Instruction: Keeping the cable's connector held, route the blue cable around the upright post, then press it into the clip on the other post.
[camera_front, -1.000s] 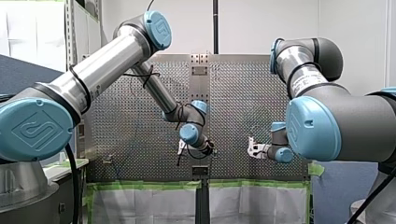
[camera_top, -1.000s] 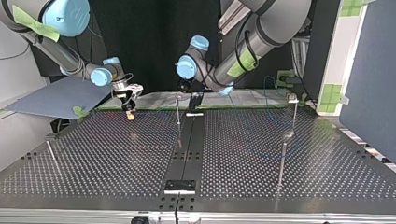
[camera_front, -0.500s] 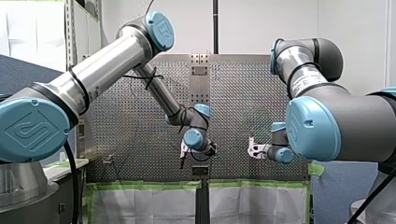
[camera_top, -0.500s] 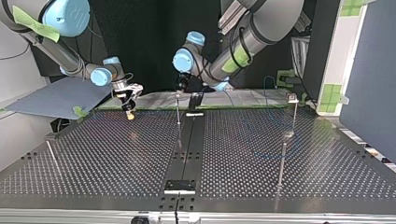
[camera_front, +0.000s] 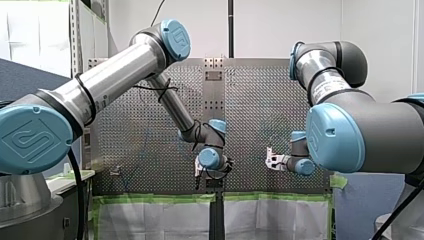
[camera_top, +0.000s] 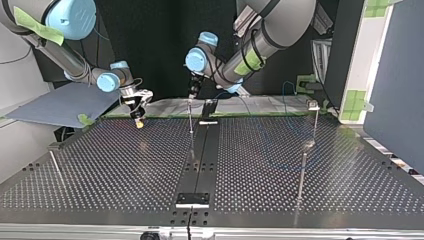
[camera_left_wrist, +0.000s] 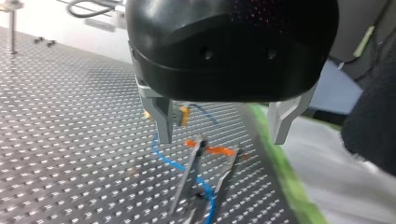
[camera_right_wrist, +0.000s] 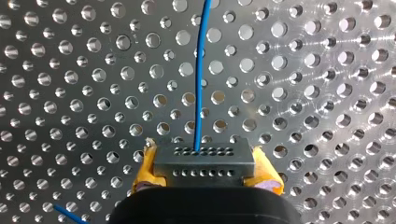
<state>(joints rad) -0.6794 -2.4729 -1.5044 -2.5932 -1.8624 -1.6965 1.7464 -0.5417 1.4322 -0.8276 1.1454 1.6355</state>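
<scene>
At edge of desk (camera_top: 125, 165) nearest arms, clamping connector (camera_right_wrist: 204, 163) in right jaws to anchor blue cable (camera_right_wrist: 200, 70); hovering left jaws apart over cable slack near upright post (camera_top: 190, 117), ready for routing.

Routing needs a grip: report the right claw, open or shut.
Shut: the right claw grips the connector between yellow pads, blue cable emerging.
</scene>
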